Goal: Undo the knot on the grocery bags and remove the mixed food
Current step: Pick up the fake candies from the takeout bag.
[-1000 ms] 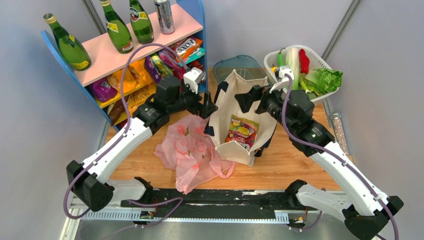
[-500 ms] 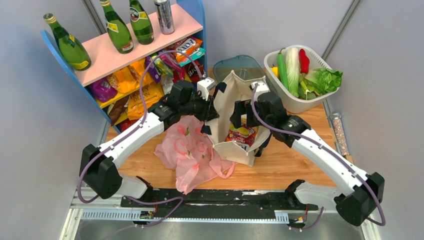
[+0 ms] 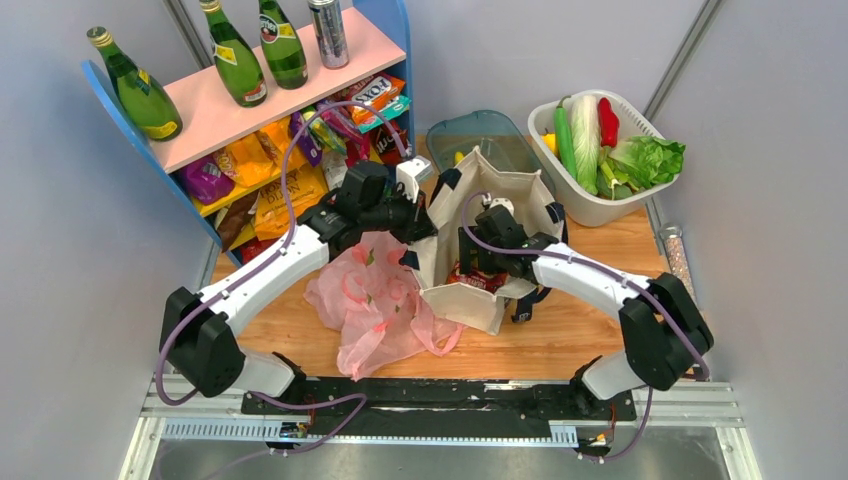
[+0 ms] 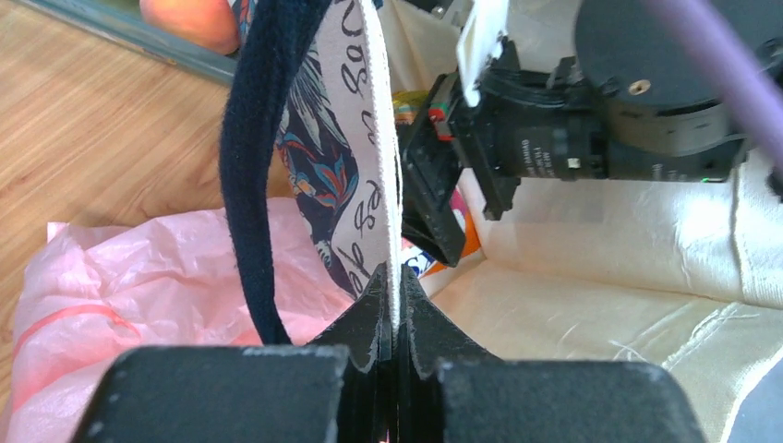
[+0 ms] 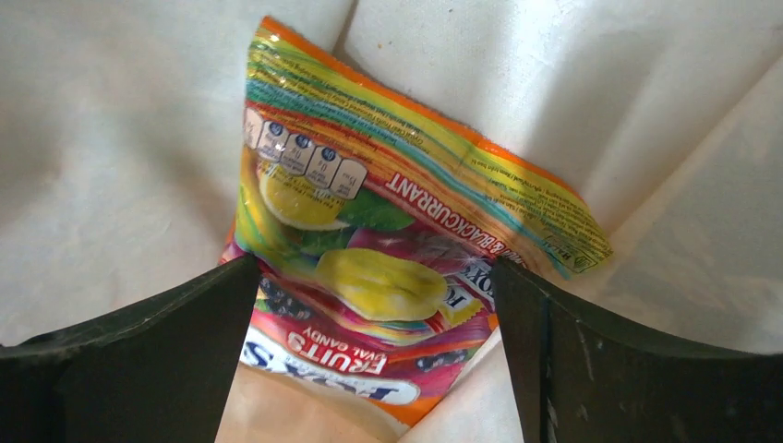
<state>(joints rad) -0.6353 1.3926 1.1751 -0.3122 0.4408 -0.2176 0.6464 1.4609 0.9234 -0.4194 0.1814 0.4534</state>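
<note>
Bright, even light, soft shadows, top view sharp, near foreground blurred in both wrist views

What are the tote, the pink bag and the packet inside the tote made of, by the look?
The tote: looks like woven cotton canvas, matt cream; stitched rim, soft folds. The pink bag: thin plastic film, translucent and crinkled, slightly shiny. The packet: glossy printed plastic or foil laminate, likely; sharp glints and a sealed edge.
</note>
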